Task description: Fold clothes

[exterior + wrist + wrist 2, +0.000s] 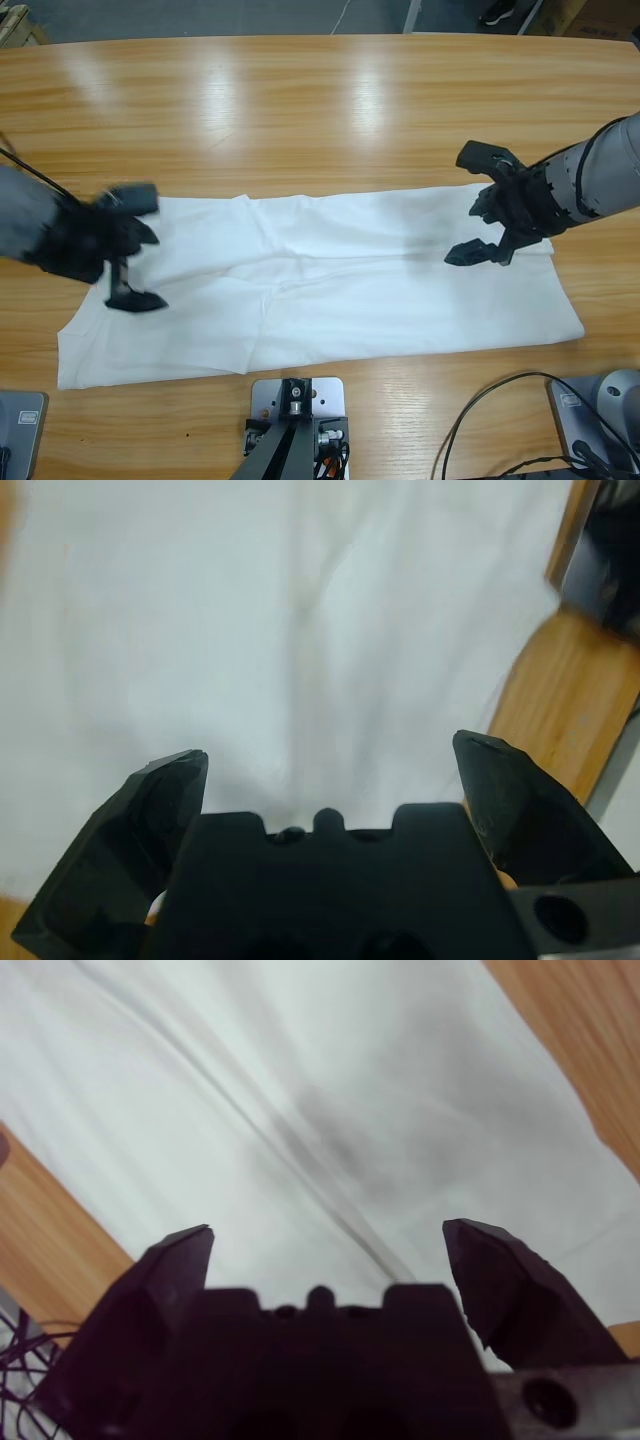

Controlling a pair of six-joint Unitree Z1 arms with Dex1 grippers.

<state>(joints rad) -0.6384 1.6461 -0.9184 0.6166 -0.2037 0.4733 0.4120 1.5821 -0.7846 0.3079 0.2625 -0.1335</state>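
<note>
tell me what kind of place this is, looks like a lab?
Probably a robot lab or workshop: two arms with open grippers, left and right, over a white T-shirt on a long wooden table, with loose cables.

Glossy wooden table (330,110) (light glares on it), grey floor (200,15) beyond

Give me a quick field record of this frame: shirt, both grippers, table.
shirt: white T-shirt lying flat as a long band across the table, some creases along it
left gripper: open, over the shirt's left end, nothing between the jaws
right gripper: open, over the shirt's right end, nothing between the jaws
contact: neither gripper touches the cloth
table: wooden, bare behind the shirt
fold state: sleeves and neck not visible; looks already folded lengthwise, not yet folded across
</note>
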